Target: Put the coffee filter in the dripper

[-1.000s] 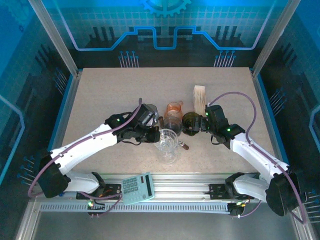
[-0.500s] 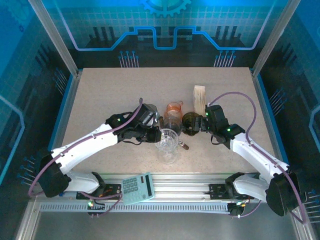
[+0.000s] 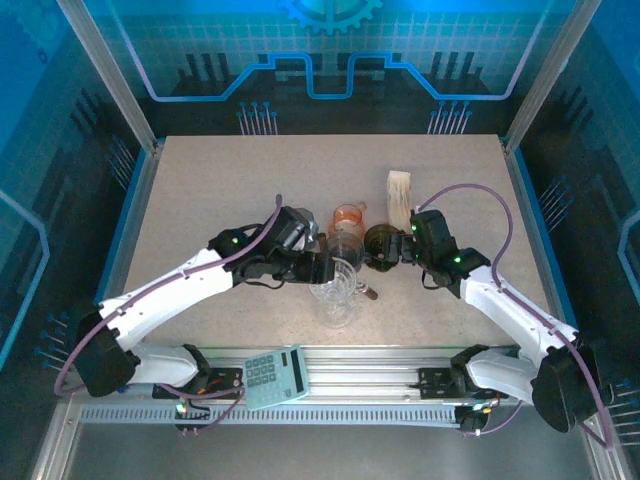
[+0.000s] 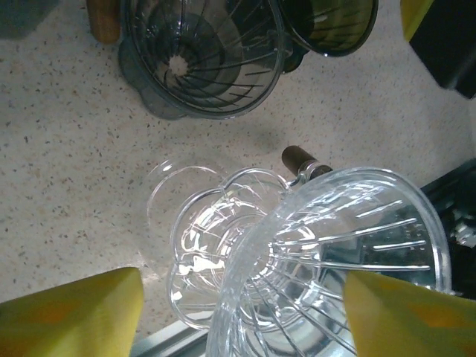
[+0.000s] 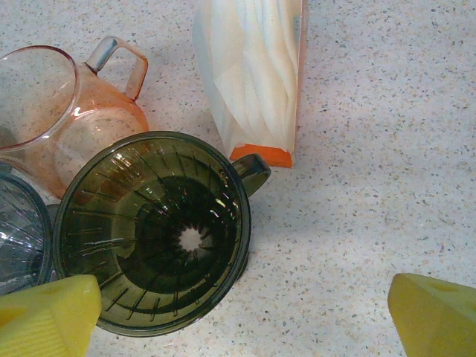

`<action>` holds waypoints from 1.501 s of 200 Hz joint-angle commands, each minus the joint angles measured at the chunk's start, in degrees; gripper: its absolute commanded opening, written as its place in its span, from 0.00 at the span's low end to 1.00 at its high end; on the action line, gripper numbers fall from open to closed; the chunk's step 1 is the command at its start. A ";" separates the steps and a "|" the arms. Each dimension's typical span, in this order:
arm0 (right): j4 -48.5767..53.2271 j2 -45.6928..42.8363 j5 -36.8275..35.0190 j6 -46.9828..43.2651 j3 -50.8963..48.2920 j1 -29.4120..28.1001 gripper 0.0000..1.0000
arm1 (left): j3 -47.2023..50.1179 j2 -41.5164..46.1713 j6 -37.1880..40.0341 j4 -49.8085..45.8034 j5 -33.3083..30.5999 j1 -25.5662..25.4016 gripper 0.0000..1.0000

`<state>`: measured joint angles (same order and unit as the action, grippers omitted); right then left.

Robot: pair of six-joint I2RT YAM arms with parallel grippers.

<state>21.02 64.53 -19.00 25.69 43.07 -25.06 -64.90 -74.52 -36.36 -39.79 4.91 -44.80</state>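
Two grippers stand spread wide. The left gripper (image 4: 242,290) straddles the clear dripper (image 4: 327,253) without pinching it; the right gripper (image 5: 244,297) hangs over the green dripper (image 5: 156,230). The coffee filters (image 5: 253,74) lie in their pack on the table (image 5: 372,186), just behind that dripper's handle.

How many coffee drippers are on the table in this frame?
3. Clear one at the front, grey one just behind it, dark green one to the right, beside the filter pack. None seems hidden.
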 commanded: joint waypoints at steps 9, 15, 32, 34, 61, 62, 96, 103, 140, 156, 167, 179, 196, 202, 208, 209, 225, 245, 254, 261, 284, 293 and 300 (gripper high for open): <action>0.59 -1.00 0.63 1.21 0.71 0.36 1.00 | 0.52 5.62 -0.14 2.41 -3.23 1.29 0.98; 0.61 -0.59 0.64 1.22 1.34 0.43 1.00 | 0.76 6.62 -0.04 2.88 -3.92 2.04 0.99; 0.77 1.31 0.83 1.14 3.88 1.38 1.00 | 2.36 9.85 -0.41 4.81 -5.88 4.35 0.99; 0.85 1.61 0.99 1.12 4.26 1.58 1.00 | 2.62 10.32 -0.45 5.16 -6.21 4.58 0.99; -0.64 6.22 5.84 -0.76 9.89 5.85 0.91 | 7.29 15.60 -0.47 9.20 -11.12 5.63 0.99; -0.67 6.35 6.05 -0.79 10.13 6.05 0.91 | 7.49 15.79 -0.47 9.29 -11.31 5.61 0.99; -2.48 16.68 10.90 -2.03 17.66 11.44 0.70 | 11.29 19.16 -0.56 8.90 -14.13 5.72 0.99; -2.17 19.16 11.14 -2.95 19.69 11.68 0.66 | 11.93 19.56 -0.67 8.56 -14.14 5.75 0.99; 1.63 29.90 9.75 -5.41 29.69 11.66 0.47 | 16.09 22.10 -1.87 8.21 -14.25 5.83 0.99; 2.35 32.26 7.98 -5.90 32.32 11.19 0.46 | 17.51 22.90 -2.30 8.50 -14.27 5.95 0.99; 2.45 33.50 7.79 -5.94 33.76 10.93 0.44 | 18.03 23.18 -2.27 8.50 -14.39 6.01 0.99; 3.06 34.92 7.55 -5.75 35.44 10.69 0.41 | 18.30 23.19 -2.08 8.42 -14.49 6.06 0.99; 4.86 36.96 5.78 -5.36 37.66 10.14 0.36 | 18.27 23.15 -1.79 8.33 -14.73 6.20 0.99; 5.49 37.67 4.89 -5.26 38.36 9.96 0.35 | 18.30 23.02 -1.71 8.40 -14.72 6.30 0.99; 5.93 38.37 4.02 -5.14 38.94 9.78 0.34 | 18.18 23.02 -1.64 8.41 -14.74 6.37 0.99; 6.04 38.42 3.91 -5.09 39.03 9.77 0.34 | 18.16 23.02 -1.63 8.41 -14.74 6.34 0.99; 6.64 39.60 2.91 -4.83 39.98 9.36 0.31 | 18.32 23.01 -1.45 8.41 -14.75 6.47 0.99; 7.88 40.87 0.89 -4.61 41.15 9.03 0.27 | 18.57 23.01 -1.43 8.41 -14.75 6.65 0.99; 8.20 41.34 0.23 -4.61 41.65 8.82 0.26 | 18.67 23.00 -1.40 8.35 -14.75 6.81 0.99; 8.38 41.72 -0.10 -4.67 41.83 8.72 0.26 | 18.68 22.98 -1.41 8.33 -14.66 6.91 0.99; 8.78 42.37 -1.71 -4.77 42.48 8.32 0.24 | 18.81 23.02 -1.43 8.07 -14.58 7.18 0.99; 8.87 42.55 -2.08 -4.84 42.62 8.18 0.23 | 18.79 23.02 -1.43 8.15 -14.44 7.29 0.99; 8.87 42.69 -2.18 -4.94 42.79 8.08 0.22 | 18.77 23.02 -1.46 8.15 -14.40 7.31 0.99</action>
<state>27.90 106.19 -18.52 20.69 83.40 -16.10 -46.65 -52.12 -37.56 -31.64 -8.80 -37.98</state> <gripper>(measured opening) 0.233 0.990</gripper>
